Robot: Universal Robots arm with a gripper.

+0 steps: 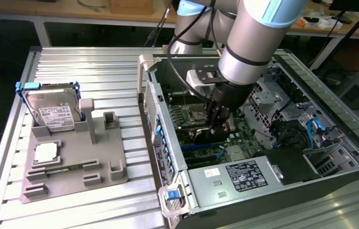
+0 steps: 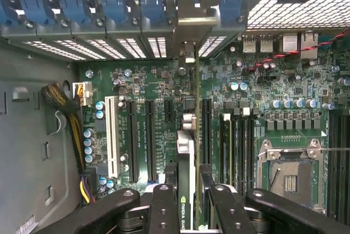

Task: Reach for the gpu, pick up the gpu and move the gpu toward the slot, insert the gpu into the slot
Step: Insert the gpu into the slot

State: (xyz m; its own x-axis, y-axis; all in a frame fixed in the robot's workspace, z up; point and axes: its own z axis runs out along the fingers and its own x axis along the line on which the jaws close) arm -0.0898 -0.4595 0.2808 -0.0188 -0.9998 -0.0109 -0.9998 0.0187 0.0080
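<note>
The pincer [image 2: 187,175] is clamped on the gpu [image 2: 186,146], gripping the thin card edge-on from both sides inside the open computer case [image 1: 151,102]. The card stands upright over the motherboard [image 2: 284,81] among its long black slots; I cannot tell whether it is seated. A hard drive [image 1: 52,112] rests outside on the bench [image 1: 90,62].

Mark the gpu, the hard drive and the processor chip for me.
gpu [image 2: 185,168], wrist view, the card's edge facing the camera.
hard drive [image 1: 57,116], exterior view, its white label.
processor chip [image 1: 46,151], exterior view, its silver top.
</note>
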